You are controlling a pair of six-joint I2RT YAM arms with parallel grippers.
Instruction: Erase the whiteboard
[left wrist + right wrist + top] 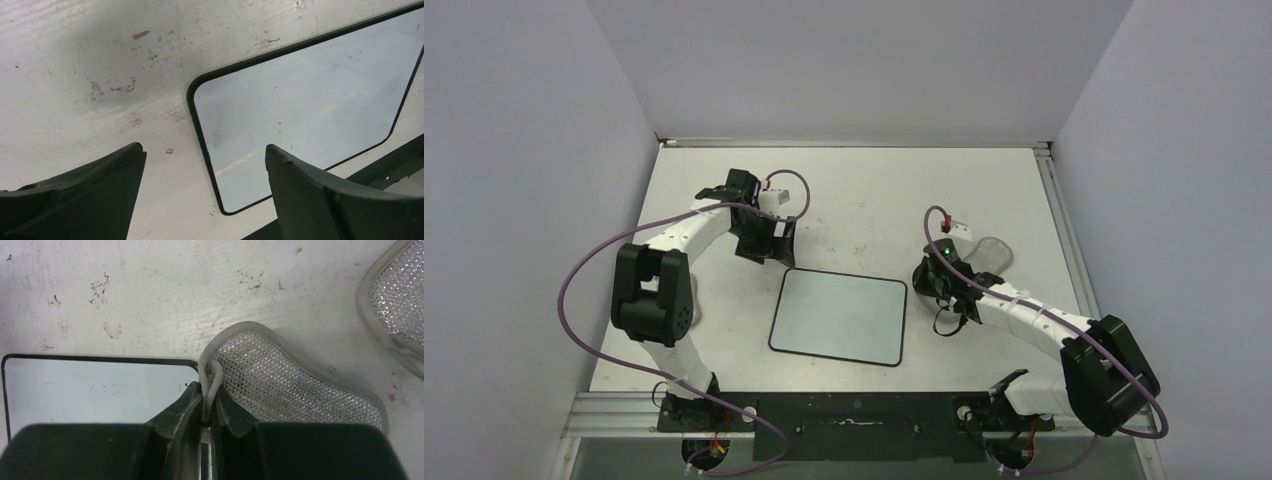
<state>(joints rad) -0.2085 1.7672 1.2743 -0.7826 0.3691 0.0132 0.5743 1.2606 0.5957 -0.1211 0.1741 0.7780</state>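
Observation:
The whiteboard lies flat in the middle of the table, white with a thin black rim and only tiny dark specks. My left gripper is open and empty just above the board's far left corner. In the left wrist view the gripper straddles the rim of the board. My right gripper is off the board's far right corner. In the right wrist view this gripper is shut on the pale rim of a silver mesh eraser pad, next to the board.
A grey mesh lobe lies on the table to the right of the right gripper and shows at the top right of the right wrist view. A black rail runs along the near edge. White walls enclose the table.

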